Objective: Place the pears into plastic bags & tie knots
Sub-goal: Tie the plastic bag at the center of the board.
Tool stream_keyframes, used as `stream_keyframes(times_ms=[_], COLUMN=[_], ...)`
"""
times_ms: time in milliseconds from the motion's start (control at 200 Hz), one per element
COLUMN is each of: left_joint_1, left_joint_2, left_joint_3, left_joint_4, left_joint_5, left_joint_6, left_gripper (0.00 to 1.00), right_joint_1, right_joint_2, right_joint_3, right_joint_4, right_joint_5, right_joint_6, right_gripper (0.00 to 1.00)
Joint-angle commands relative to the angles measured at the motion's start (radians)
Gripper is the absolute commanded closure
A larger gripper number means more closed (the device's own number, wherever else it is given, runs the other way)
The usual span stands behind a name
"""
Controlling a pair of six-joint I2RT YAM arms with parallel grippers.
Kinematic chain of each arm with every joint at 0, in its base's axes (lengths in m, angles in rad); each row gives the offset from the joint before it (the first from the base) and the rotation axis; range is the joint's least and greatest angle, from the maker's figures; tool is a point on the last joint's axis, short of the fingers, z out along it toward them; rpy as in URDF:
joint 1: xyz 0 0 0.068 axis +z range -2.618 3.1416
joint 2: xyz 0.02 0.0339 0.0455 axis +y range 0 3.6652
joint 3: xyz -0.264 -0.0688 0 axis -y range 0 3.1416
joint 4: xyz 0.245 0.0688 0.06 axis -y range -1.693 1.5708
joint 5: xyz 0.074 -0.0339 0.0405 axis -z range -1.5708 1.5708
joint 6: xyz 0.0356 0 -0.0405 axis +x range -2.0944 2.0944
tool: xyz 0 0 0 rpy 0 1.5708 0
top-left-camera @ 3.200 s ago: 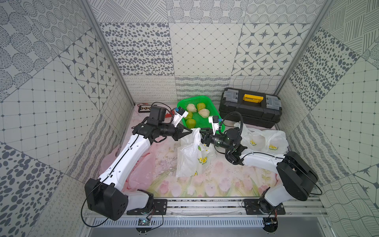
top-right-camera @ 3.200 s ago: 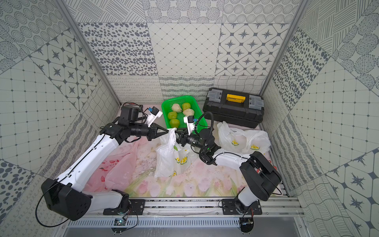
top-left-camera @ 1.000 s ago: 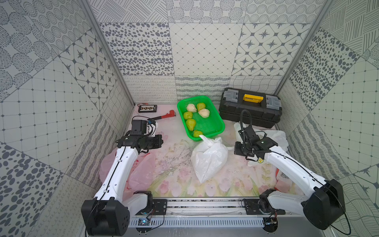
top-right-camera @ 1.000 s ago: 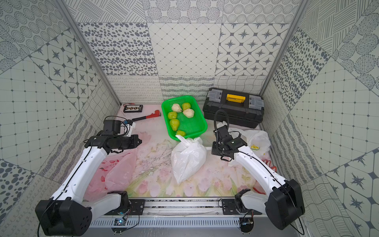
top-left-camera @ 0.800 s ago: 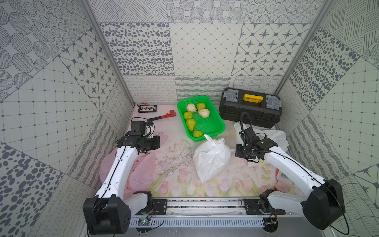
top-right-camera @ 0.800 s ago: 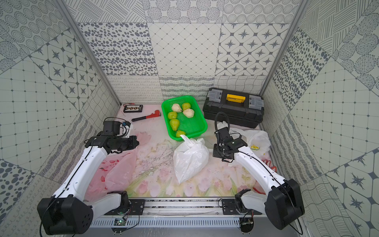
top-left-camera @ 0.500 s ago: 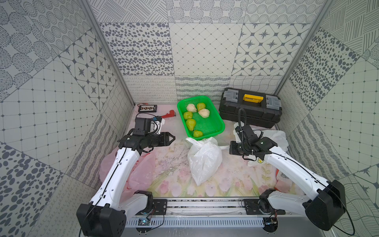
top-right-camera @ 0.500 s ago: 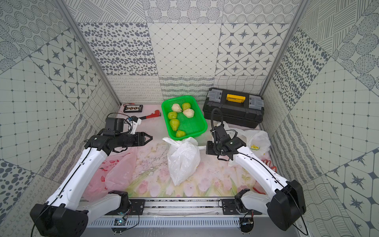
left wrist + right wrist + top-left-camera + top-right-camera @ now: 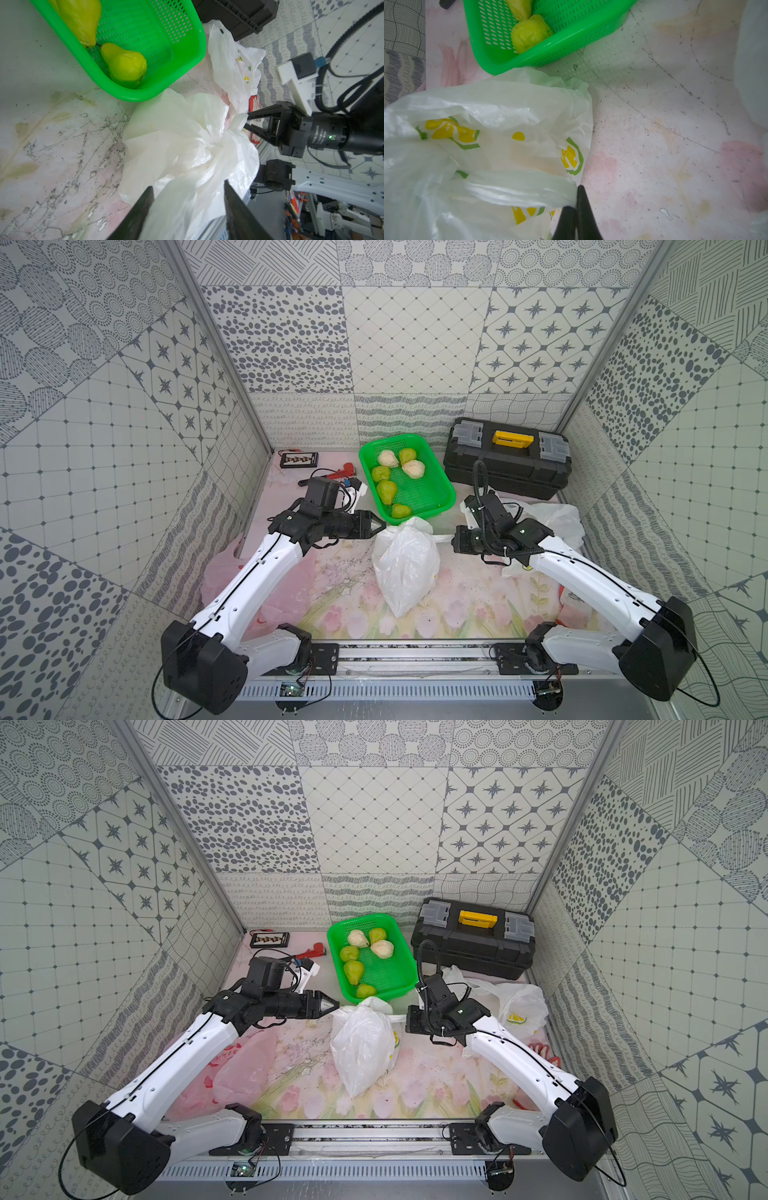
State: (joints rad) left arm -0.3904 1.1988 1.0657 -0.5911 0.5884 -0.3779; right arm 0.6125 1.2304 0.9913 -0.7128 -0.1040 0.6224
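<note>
**A:** Room?
**B:** Booth w/ patterned grey-white tile walls (image 9: 415,344) on three sides. The table (image 9: 469,593) has a pink floral cover, scuffed and stained.
**A:** L to R, pls.
**B:** Far L: pink bag (image 9: 245,1073) lying flat on the table, L arm above it. The left hand (image 9: 381,525) is part open, tips at the white bag's (image 9: 405,568) top corner. Film bulges between the fingers; can't tell if it's pinched.
**A:** Pears?
**B:** Six pears (image 9: 386,491) in the green basket (image 9: 428,489), back centre, just behind the white bag. That bag lies mid-table; contents not visible.
**A:** R side?
**B:** The right hand (image 9: 245,122) is closed tight on a twisted strip of the same bag. Behind it there's a black toolbox (image 9: 507,460) w/ yellow handle. More white bags (image 9: 557,522) lie crumpled in front of it, near the R wall.
</note>
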Motion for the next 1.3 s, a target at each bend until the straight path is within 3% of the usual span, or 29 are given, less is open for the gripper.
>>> stream_keyframes(times_ms=[0, 50, 125, 295, 465, 620, 750, 800, 880, 945, 1096, 1296], left_joint_1=[-0.010, -0.010, -0.008, 0.056, 0.136, 0.133, 0.134, 0.136, 0.139, 0.147, 0.234, 0.338], left_joint_2=[0.050, 0.052, 0.052, 0.024, -0.016, -0.013, -0.022, -0.028, -0.043, -0.056, -0.069, -0.102], left_joint_3=[0.024, 0.026, 0.044, 0.066, -0.016, -0.050, -0.008, 0.028, 0.088, 0.137, 0.235, 0.137], left_joint_4=[0.043, 0.035, -0.019, -0.159, -0.212, -0.178, -0.184, -0.203, -0.237, -0.284, -0.444, -0.522], left_joint_5=[0.038, 0.045, 0.004, -0.208, -0.346, -0.238, -0.242, -0.219, -0.179, -0.219, -0.518, -0.620], left_joint_6=[-0.001, 0.014, 0.065, 0.178, 0.269, 0.225, 0.206, 0.200, 0.189, 0.186, 0.125, 0.087], left_gripper=[0.66, 0.76, 1.00, 1.00, 1.00, 1.00, 1.00, 1.00, 0.65, 0.49, 0.30, 0.23], right_joint_1=[0.005, 0.005, 0.005, -0.058, -0.170, -0.146, -0.097, -0.071, -0.028, 0.003, 0.171, 0.355], right_joint_2=[-0.011, -0.011, -0.017, -0.044, -0.060, -0.032, -0.014, -0.032, -0.063, -0.060, 0.057, 0.294], right_joint_3=[0.021, 0.020, 0.020, -0.012, -0.092, -0.067, 0.011, 0.049, 0.117, 0.180, 0.335, 0.489], right_joint_4=[0.044, 0.044, 0.036, -0.050, -0.096, -0.079, -0.100, -0.100, -0.118, -0.152, -0.203, -0.209], right_joint_5=[0.006, 0.011, 0.030, 0.103, 0.130, 0.102, 0.094, 0.078, 0.091, 0.112, 0.181, 0.270], right_joint_6=[0.019, 0.020, 0.020, 0.009, -0.053, -0.071, -0.113, -0.131, -0.147, -0.151, -0.171, -0.238], right_gripper=[1.00, 1.00, 1.00, 1.00, 1.00, 1.00, 1.00, 0.69, 0.48, 0.39, 0.28, 0.21])
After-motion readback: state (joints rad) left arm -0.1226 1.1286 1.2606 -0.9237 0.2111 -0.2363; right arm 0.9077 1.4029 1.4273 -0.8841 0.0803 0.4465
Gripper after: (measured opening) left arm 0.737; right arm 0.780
